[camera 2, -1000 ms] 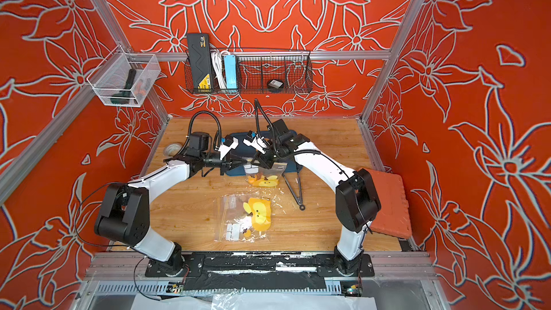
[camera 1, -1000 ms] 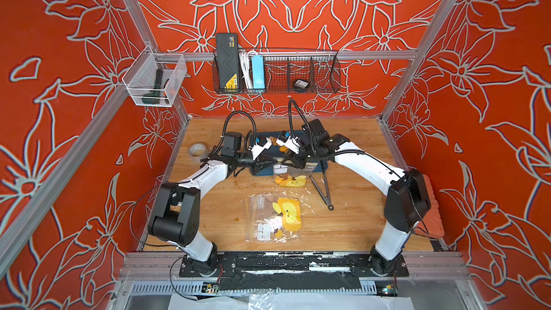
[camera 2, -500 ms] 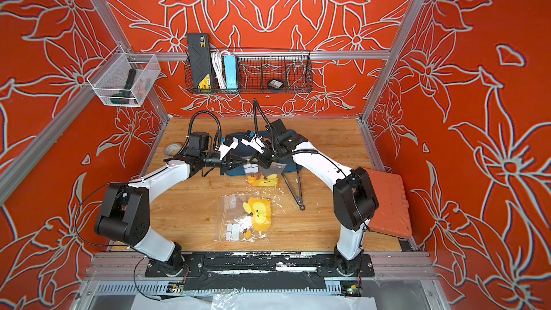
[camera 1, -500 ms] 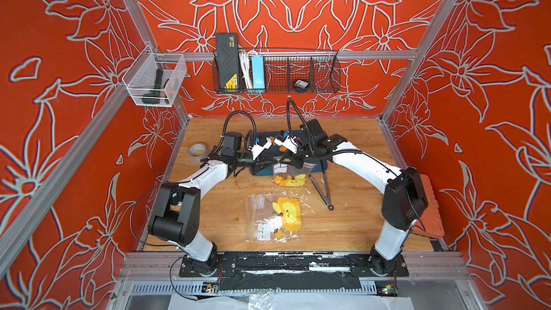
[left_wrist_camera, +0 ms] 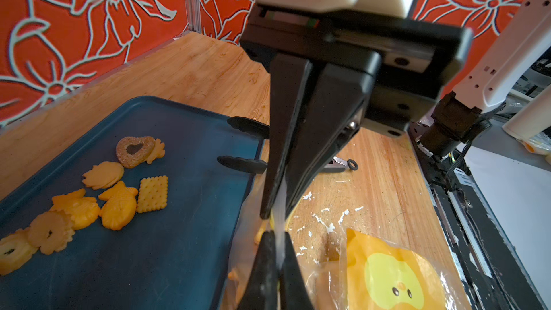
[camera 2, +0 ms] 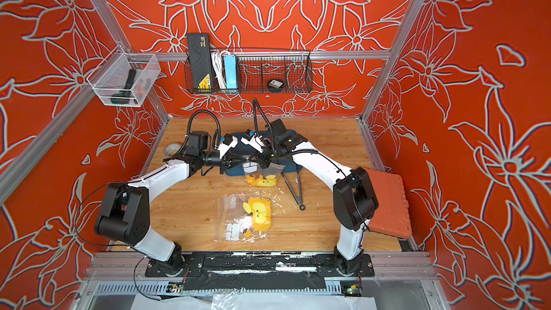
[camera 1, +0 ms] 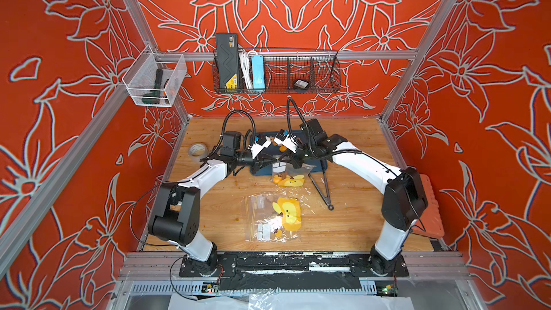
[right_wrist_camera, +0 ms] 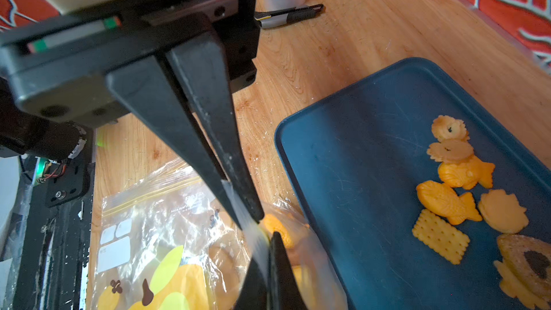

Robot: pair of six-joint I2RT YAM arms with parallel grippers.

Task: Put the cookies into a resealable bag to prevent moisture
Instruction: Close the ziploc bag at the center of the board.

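The left claw [left_wrist_camera: 275,214] and right claw [right_wrist_camera: 250,222] both pinch the top strip of the clear chick-print resealable bag [camera 1: 293,181] beside the dark blue tray [left_wrist_camera: 179,263], towards the desk's [camera 1: 357,138] back edge, where most small orange-yellow cookies [left_wrist_camera: 119,204] lie. Pulled apart, the film could slip free.
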